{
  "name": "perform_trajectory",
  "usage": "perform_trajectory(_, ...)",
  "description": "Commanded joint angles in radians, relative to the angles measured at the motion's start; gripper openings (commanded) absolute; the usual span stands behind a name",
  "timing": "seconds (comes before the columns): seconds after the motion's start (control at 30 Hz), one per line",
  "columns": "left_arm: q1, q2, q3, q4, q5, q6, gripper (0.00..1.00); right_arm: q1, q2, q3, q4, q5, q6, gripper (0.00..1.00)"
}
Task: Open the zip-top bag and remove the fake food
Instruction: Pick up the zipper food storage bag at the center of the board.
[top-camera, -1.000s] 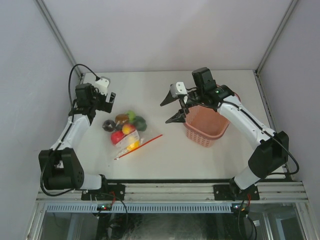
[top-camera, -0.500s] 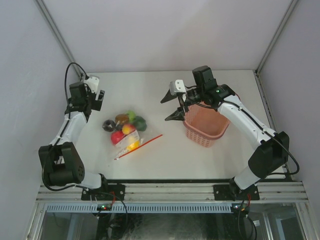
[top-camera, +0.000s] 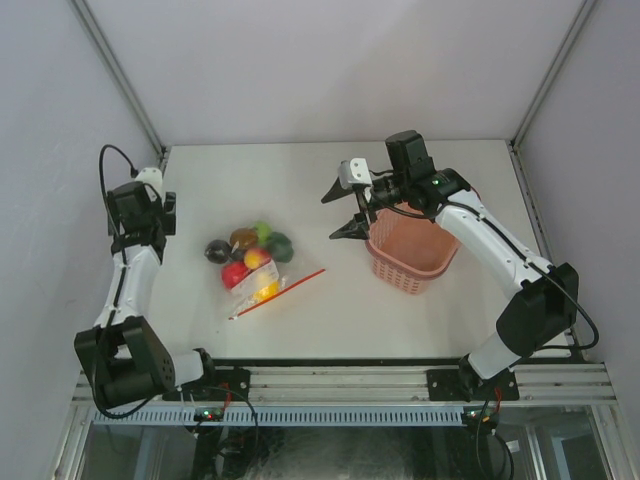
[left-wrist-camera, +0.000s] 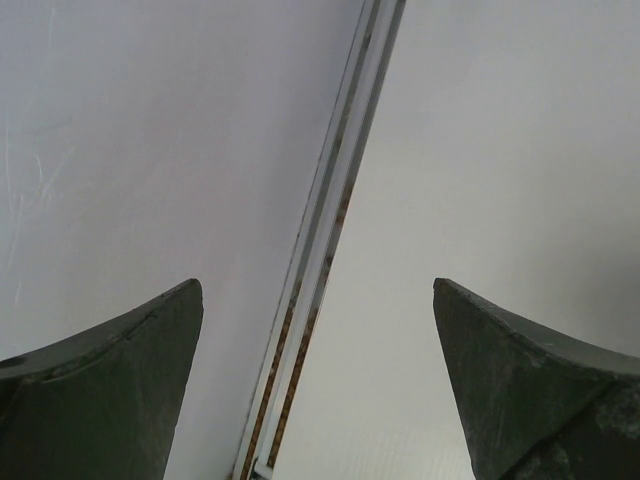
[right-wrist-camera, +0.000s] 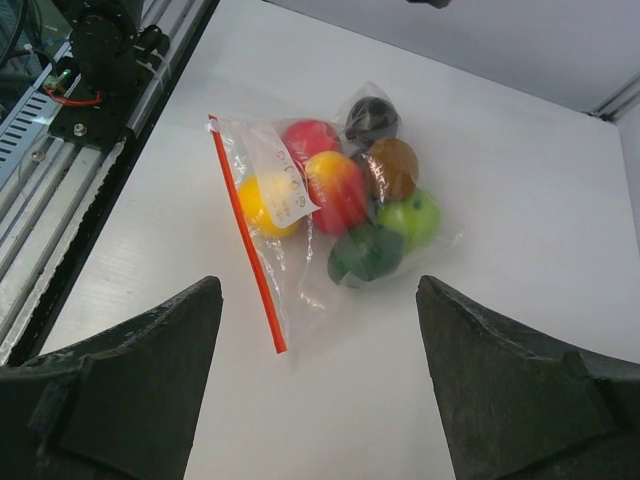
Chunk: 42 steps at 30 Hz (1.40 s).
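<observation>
The zip-top bag (top-camera: 258, 272) lies flat on the white table, left of centre, its orange-red zip strip (top-camera: 280, 292) toward the front edge. The fake food (top-camera: 250, 250) is inside it: red, yellow, light green, dark green, brown and blackish pieces. The right wrist view shows the bag (right-wrist-camera: 300, 200), its zip strip (right-wrist-camera: 245, 235) and the fake food (right-wrist-camera: 360, 190) ahead of my right gripper (right-wrist-camera: 318, 282). That gripper (top-camera: 338, 215) hangs open and empty in the air to the right of the bag. My left gripper (top-camera: 158, 200) is open and empty at the table's left edge, far from the bag. Its wrist camera faces the wall, with the gripper (left-wrist-camera: 316, 283) holding nothing.
A pink basket (top-camera: 400, 278) stands right of centre, under my right forearm. Grey walls close in the table on three sides. A metal corner post (left-wrist-camera: 330, 230) runs up the wall in front of the left gripper. The rail (right-wrist-camera: 90, 110) edges the table's near side.
My left arm has swung left, away from the bag, out to the table's left edge. The right gripper has stayed almost in place, its jaws a touch wider.
</observation>
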Motion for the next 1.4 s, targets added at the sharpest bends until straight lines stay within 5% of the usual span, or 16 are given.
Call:
perform_trajectory(0.0, 0.041, -0.073, -0.059, 0.01, 0.004, -0.033, 1.0, -0.004, -0.005, 0.028, 0.04, 0.006, 0.013, 0.79)
perform_trajectory(0.4, 0.035, -0.132, 0.031, -0.154, 0.042, -0.129, 1.0, -0.016, 0.013, 0.03, 0.024, -0.008, 0.0, 0.79)
perform_trajectory(0.57, -0.112, -0.274, 0.076, -0.205, 0.007, -0.201, 1.0, -0.016, 0.027, 0.038, 0.0, -0.009, -0.027, 0.8)
perform_trajectory(0.7, -0.189, -0.345, 0.068, -0.201, 0.153, -0.378, 1.0, -0.014, 0.048, 0.056, -0.048, -0.023, -0.059, 0.82)
perform_trajectory(1.0, -0.266, -0.286, -0.027, -0.213, 0.406, -0.687, 1.0, 0.074, 0.153, 0.076, -0.367, 0.127, -0.549, 0.85)
perform_trajectory(1.1, -0.28, -0.309, -0.107, -0.227, 0.394, -0.806, 0.99, 0.135, 0.168, 0.023, -0.27, 0.22, -0.573, 0.8)
perform_trajectory(1.2, -0.282, -0.374, -0.192, -0.249, 0.351, -0.924, 0.96, 0.197, 0.153, -0.098, 0.024, 0.325, -0.43, 0.79)
perform_trajectory(1.37, -0.282, -0.448, -0.268, -0.343, 0.31, -1.058, 0.93, 0.279, 0.198, -0.184, 0.278, 0.466, -0.248, 0.73)
